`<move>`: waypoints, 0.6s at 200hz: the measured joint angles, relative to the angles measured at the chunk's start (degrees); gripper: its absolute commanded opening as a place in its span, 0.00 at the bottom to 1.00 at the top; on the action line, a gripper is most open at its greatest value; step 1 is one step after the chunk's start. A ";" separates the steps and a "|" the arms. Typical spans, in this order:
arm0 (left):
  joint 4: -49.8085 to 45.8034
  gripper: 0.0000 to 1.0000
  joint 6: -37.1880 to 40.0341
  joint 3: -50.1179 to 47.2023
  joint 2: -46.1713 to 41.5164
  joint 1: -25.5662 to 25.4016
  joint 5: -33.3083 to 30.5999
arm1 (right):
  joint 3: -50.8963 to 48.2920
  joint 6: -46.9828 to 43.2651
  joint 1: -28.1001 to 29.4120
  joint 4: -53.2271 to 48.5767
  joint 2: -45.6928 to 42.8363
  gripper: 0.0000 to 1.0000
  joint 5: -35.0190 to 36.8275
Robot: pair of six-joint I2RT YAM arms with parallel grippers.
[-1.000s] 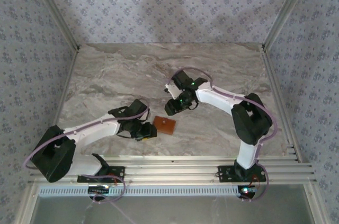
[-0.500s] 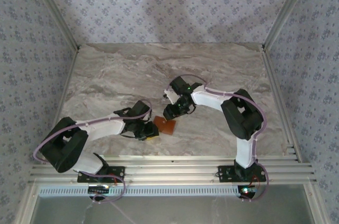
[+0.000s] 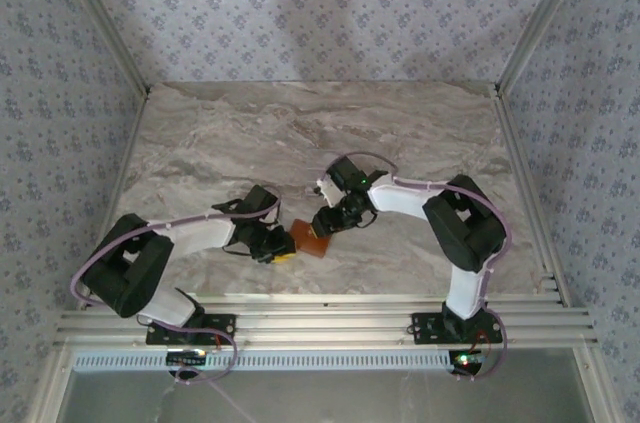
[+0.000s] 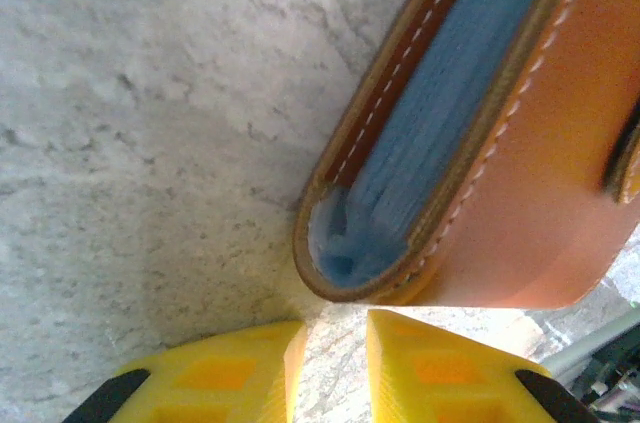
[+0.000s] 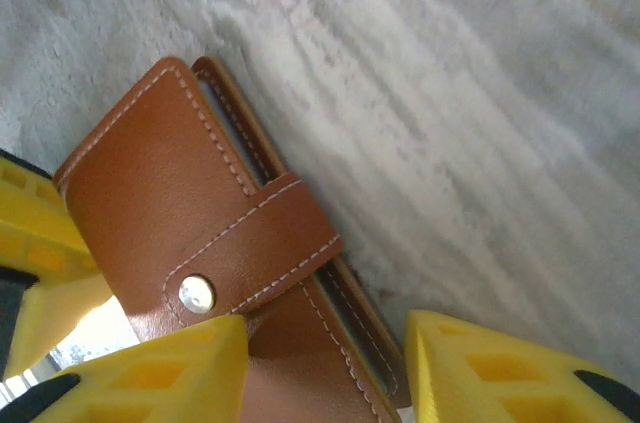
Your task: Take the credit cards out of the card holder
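Card holder (image 3: 312, 239) lies on the tabletop (image 3: 220, 143), towards the near edge and around the middle, with the left tool (image 3: 281, 252) just beside its left end and the right tool (image 3: 322, 226) straddling its far side.

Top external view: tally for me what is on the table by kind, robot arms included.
Card holder: 1
Robot arms: 2 (left arm, right arm)
Total: 3
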 measured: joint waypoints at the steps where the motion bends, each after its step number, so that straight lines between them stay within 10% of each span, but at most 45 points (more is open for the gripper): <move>1: -0.07 0.26 0.11 0.09 0.09 0.07 0.09 | -0.09 0.02 0.02 0.02 -0.07 0.46 0.02; 120: -10.10 0.27 9.11 10.49 8.92 1.09 3.58 | -9.88 9.99 5.77 0.79 -10.03 0.46 1.88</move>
